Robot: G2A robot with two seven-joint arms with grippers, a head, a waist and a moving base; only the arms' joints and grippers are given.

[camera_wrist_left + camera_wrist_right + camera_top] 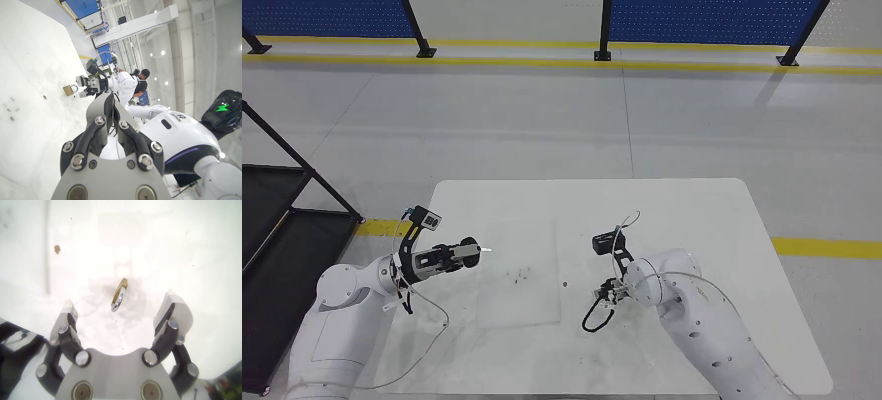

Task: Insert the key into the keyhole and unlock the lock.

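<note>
Bright, even light; the white table (170, 247) washes out.
Ceiling lamps (162, 52) glare; the padlock (119, 294) casts a faint, perhaps doubled shadow; both wrist views bow at the edges.

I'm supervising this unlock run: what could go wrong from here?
The padlock seems balanced on a narrow edge, untouched between the right gripper's open fingers; closing unevenly could topple or skew it. The left gripper is shut, well apart from it, so a shifted padlock might spoil its approach.
</note>
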